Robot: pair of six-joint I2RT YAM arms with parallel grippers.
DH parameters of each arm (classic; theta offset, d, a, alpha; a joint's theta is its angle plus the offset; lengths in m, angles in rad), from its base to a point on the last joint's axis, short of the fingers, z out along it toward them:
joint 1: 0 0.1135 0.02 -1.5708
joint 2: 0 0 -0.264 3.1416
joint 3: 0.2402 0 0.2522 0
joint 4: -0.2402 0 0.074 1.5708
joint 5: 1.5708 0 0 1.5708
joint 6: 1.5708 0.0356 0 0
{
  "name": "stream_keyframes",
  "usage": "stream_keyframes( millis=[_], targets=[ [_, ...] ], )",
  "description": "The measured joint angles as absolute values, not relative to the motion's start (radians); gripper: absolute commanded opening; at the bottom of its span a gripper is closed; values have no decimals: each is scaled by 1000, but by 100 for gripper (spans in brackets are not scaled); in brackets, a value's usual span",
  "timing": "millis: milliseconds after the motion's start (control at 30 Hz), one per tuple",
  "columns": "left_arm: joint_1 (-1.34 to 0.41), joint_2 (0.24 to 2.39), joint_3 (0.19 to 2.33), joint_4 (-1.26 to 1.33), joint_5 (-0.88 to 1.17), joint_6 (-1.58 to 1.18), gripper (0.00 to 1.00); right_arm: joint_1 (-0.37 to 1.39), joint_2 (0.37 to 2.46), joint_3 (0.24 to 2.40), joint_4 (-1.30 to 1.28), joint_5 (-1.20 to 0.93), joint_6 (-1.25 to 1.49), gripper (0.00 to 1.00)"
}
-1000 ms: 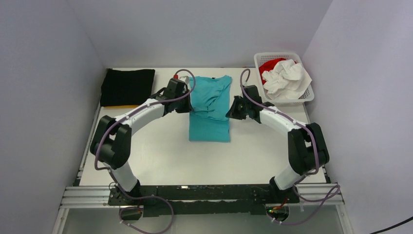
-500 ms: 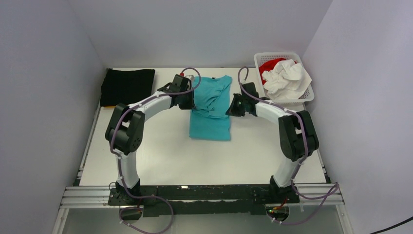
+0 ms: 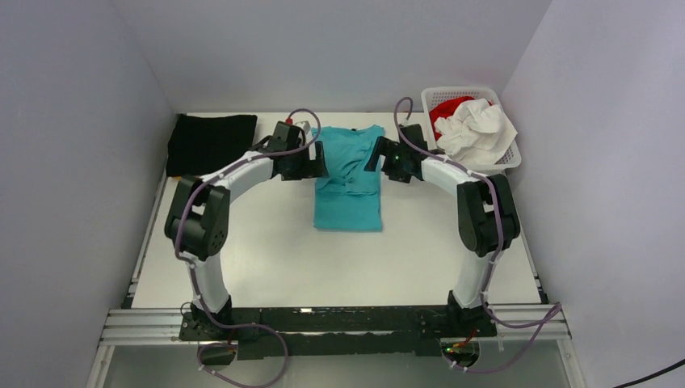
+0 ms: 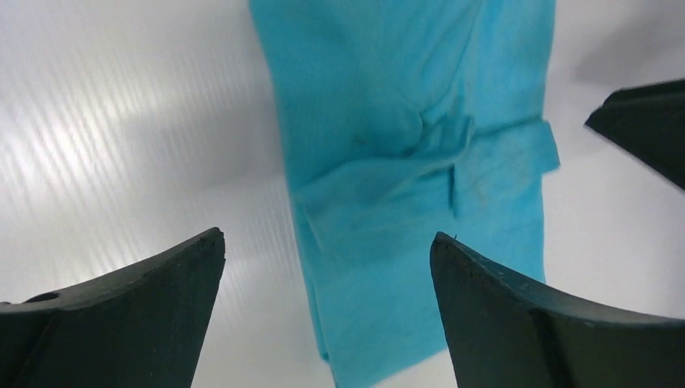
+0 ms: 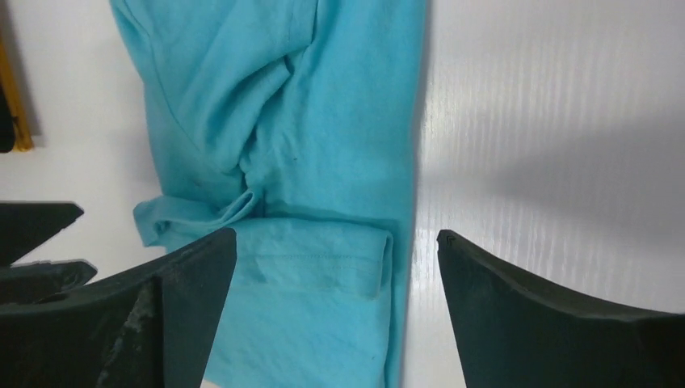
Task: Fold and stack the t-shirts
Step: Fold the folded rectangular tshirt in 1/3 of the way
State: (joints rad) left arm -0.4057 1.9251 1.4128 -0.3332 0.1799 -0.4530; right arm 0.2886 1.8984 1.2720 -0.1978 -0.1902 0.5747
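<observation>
A turquoise t-shirt (image 3: 349,194) lies lengthwise on the middle of the white table, sleeves folded in and its far half rumpled. My left gripper (image 3: 317,162) hangs open at the shirt's left edge and my right gripper (image 3: 375,157) hangs open at its right edge. The left wrist view shows the turquoise t-shirt (image 4: 420,162) beneath wide-apart jaws (image 4: 327,242) that hold nothing. In the right wrist view the jaws (image 5: 335,238) are equally wide over the folded sleeve (image 5: 323,259). A folded black t-shirt (image 3: 210,144) lies at the back left.
A white lattice basket (image 3: 460,90) at the back right holds a crumpled white t-shirt (image 3: 476,129) on a red one (image 3: 447,109). An orange-yellow strip (image 5: 12,89) shows at the left edge of the right wrist view. Grey walls enclose the table on three sides.
Both grippers have opened and let go of the turquoise t-shirt. Both have also moved toward the back of the table, closer to the shirt's collar end.
</observation>
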Motion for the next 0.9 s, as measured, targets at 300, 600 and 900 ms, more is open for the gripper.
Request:
stream_keyframes(
  millis=[300,600,900],
  targets=[
    [-407,1496,952,-204,189,-540,99,390,1629,1027,-122,-219,478,100],
    [-409,1306,641,-204,179,-631,99,552,1824,1070,-59,-269,455,100],
    [-410,1219,592,-197,167,-649,99,523,2014,1326,-16,-144,445,100]
  ],
)
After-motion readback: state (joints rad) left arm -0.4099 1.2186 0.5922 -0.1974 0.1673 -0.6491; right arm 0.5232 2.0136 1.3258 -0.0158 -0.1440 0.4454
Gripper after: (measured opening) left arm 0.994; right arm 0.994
